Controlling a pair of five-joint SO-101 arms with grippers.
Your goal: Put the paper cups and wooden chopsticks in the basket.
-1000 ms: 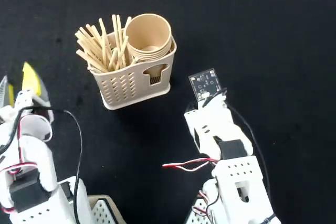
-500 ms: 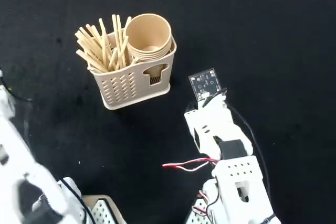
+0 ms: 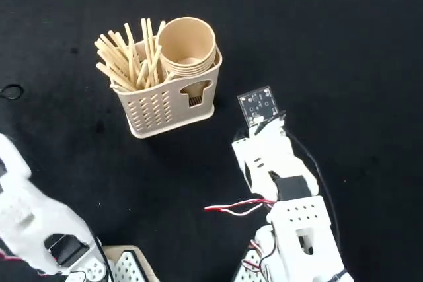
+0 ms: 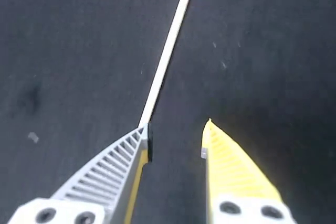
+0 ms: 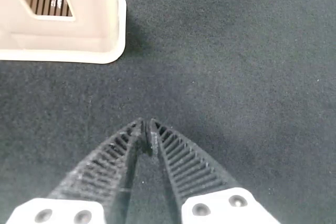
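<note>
The beige basket [image 3: 172,107] stands at the table's upper left. A stack of paper cups [image 3: 188,44] and a bundle of wooden chopsticks [image 3: 129,57] stand in it. My left gripper [image 4: 177,125] is open low over the black cloth. A thin pale stick [image 4: 168,56], like a chopstick, lies on the cloth and runs away from its grey fingertip [image 4: 144,132]. My right gripper [image 5: 146,125] is shut with nothing in it, a short way from a corner of the basket [image 5: 79,30]. The right arm [image 3: 271,163] lies just right of the basket.
The left arm's white body [image 3: 33,222] sits at the lower left edge. A black cable loop [image 3: 10,90] lies at the left edge. Red and white wires [image 3: 231,208] hang from the right arm. Bare black cloth [image 3: 350,84] covers the right side.
The left arm swung down and out toward the lower left, and its yellow finger left the high view. The right arm, basket, cups and chopsticks have kept still.
</note>
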